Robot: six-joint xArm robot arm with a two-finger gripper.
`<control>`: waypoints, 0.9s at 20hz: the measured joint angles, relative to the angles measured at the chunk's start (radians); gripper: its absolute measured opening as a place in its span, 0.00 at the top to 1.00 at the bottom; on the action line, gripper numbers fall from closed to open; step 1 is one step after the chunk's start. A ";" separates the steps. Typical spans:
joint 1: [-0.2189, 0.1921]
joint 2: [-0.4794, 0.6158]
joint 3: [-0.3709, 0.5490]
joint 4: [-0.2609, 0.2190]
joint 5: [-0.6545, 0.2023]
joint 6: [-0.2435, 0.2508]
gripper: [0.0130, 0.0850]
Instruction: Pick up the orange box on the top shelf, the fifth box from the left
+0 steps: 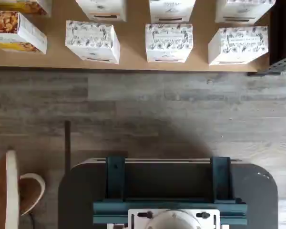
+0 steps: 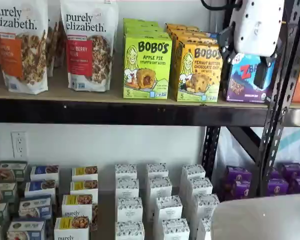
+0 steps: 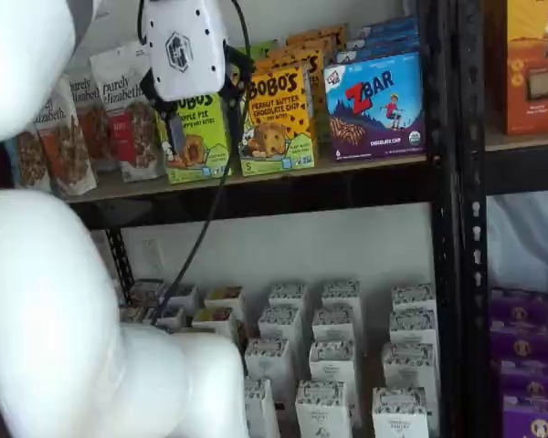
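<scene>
The top shelf (image 2: pixel 65 95) carries granola bags (image 2: pixel 90 45), then rightward a lime-green Bobo's box (image 2: pixel 146 67), the orange box (image 2: pixel 196 72) and a Zbar box (image 2: pixel 245 80).

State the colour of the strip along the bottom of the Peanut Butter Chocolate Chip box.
Green, clearest on the orange box in a shelf view.

Mock shop aisle, likely lab setup. Black metal rack with perforated uprights (image 2: pixel 279 107) carries tan top shelf (image 2: pixel 115 95); packaged groceries stand on it in facing rows: granola bags (image 2: pixel 20 45), lime-green box (image 2: pixel 147 67), orange box (image 2: pixel 196 70), blue Zbar box (image 3: pixel 374 105). Below top shelf, small white floral cartons (image 2: pixel 157 200) in neat ranks. Behind rack, plain white wall with power outlet (image 2: pixel 19 145). Wrist view: grey wood-look floor (image 1: pixel 181 109).
</scene>
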 joint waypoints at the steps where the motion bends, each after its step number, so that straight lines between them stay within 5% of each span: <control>1: -0.016 -0.005 0.005 0.017 -0.006 -0.009 0.00; 3: -0.114 -0.032 0.032 0.125 -0.045 -0.064 0.00; 5: -0.121 -0.031 0.033 0.138 -0.045 -0.069 0.00; 10: -0.074 -0.023 0.031 0.092 -0.041 -0.042 0.00; 18: 0.062 0.001 0.046 -0.055 -0.129 0.042 0.00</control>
